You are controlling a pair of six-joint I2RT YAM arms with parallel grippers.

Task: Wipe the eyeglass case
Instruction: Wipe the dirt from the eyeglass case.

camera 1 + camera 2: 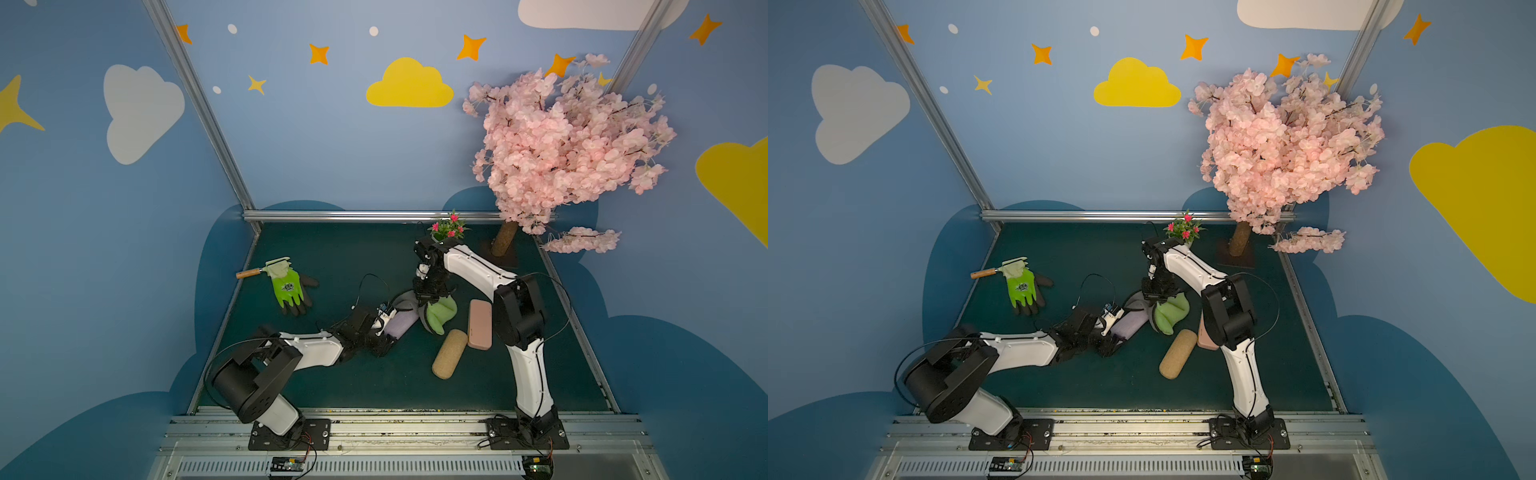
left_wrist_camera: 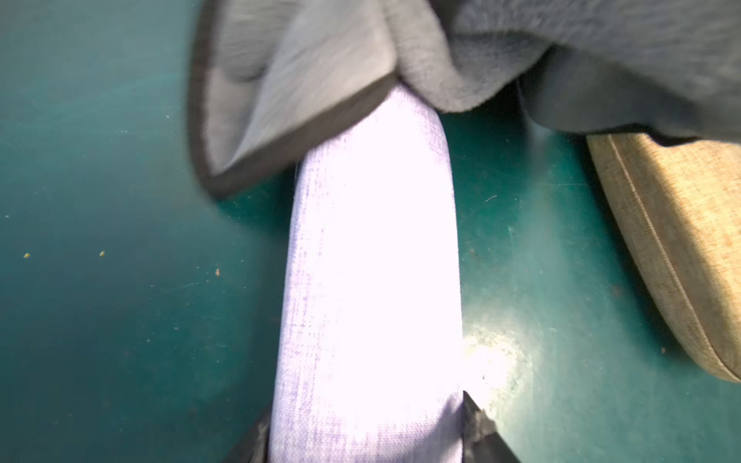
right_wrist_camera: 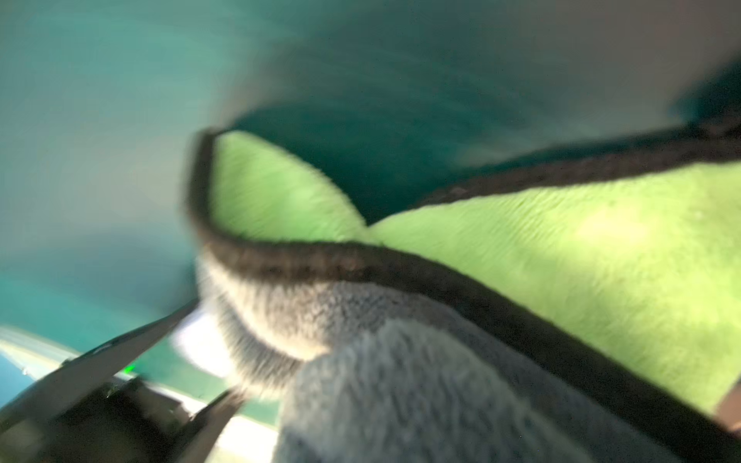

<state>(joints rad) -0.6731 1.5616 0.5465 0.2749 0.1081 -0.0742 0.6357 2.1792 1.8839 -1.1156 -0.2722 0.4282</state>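
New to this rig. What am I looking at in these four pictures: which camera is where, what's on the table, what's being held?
Two white-and-black robot arms are bolted at the near edge of a green table, each ending in a two-finger gripper. The two wide pictures come from one stereo camera overhead, so they nearly match. The close-ups come from a camera on each wrist. The left gripper is shut on a lilac eyeglass case. The right gripper is shut on a grey-and-green cloth, which lies over the case's far end. Loose on the table: a cork-coloured case, a pink case, a green glove with a wooden-handled tool at its cuff. A pink blossom tree and a small flowering plant stand at the back.
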